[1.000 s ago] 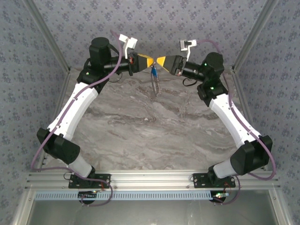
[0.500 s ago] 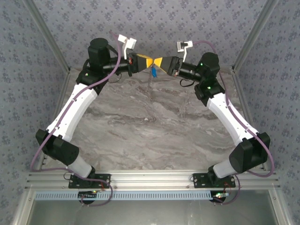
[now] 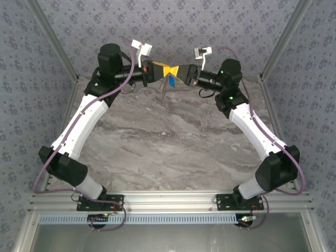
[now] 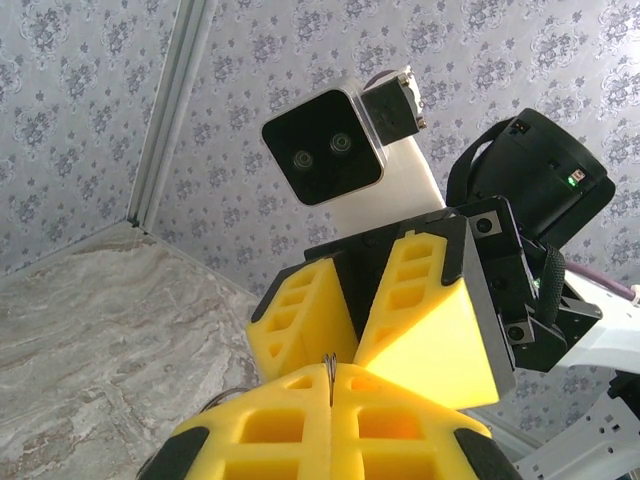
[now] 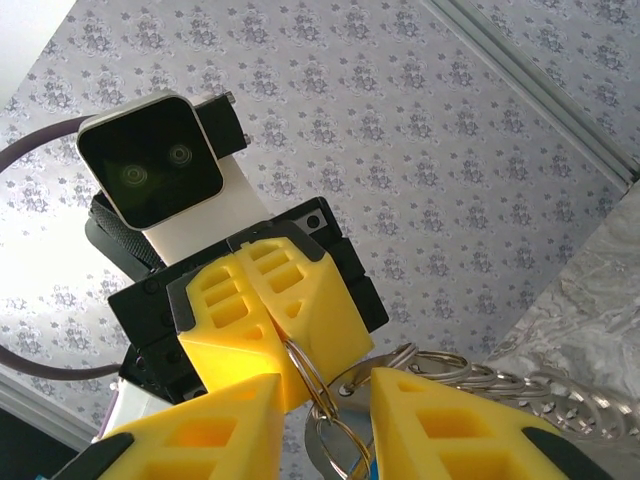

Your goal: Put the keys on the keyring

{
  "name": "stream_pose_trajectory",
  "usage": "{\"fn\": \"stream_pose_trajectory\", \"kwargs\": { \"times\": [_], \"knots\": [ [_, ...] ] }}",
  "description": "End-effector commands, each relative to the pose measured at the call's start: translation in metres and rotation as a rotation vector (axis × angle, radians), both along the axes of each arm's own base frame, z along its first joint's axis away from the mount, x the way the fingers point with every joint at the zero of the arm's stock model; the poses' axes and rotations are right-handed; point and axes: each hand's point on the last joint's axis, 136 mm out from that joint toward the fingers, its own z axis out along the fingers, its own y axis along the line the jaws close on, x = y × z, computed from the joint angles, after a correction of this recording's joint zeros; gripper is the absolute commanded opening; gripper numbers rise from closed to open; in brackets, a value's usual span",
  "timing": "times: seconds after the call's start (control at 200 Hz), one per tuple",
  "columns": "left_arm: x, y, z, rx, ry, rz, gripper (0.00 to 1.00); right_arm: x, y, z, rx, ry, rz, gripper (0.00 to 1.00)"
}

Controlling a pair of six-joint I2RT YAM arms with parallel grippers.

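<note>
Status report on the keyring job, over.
Left gripper shut on the keyring. Right gripper open, straddling it. Blue key hangs just below. No obstruction seen.

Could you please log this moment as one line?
left gripper shut on keyring | right gripper straddling it, grip unclear | key hanging below | grippers tip-to-tip

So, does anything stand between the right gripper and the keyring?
Nothing visible does. The keyring reaches into the gap between the fingers of the right gripper, and the left gripper pinches it.
</note>
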Motion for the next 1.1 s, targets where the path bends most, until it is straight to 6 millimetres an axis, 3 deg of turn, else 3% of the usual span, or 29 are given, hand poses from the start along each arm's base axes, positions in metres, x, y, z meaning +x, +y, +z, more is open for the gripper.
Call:
{"fn": "stream_pose_trajectory", "kwargs": {
  "times": [0.0,0.175,0.35,0.475,0.724,0.824,0.924,1.094],
  "knots": [
    [-0.016,0.007,0.028,-0.044,-0.079,-0.009,0.0,-0.002,-0.009,0.019,0.023,-0.057,-0.022,0.28],
    [-0.016,0.007,0.028,-0.046,-0.078,-0.009,0.0,-0.002,-0.009,0.02,0.026,-0.059,-0.014,0.15],
    [-0.014,0.006,0.026,-0.046,-0.074,-0.01,0.0,-0.008,-0.003,0.022,0.025,-0.068,0.016,0.26],
    [-0.014,0.007,0.025,-0.046,-0.073,-0.01,0.0,-0.007,-0.001,0.022,0.022,-0.067,0.02,0.25],
    [-0.013,0.006,0.024,-0.044,-0.069,-0.009,0.0,-0.007,0.002,0.024,0.023,-0.072,0.034,0.11],
    [-0.013,0.006,0.023,-0.043,-0.064,-0.011,0.0,-0.009,0.003,0.026,0.025,-0.078,0.046,0.11],
    [-0.013,0.005,0.021,-0.042,-0.06,-0.013,0.0,-0.011,0.005,0.027,0.029,-0.082,0.06,0.19],
    [-0.011,0.005,0.021,-0.043,-0.057,-0.012,0.0,-0.011,0.006,0.027,0.028,-0.08,0.064,0.16]
  ]
}}
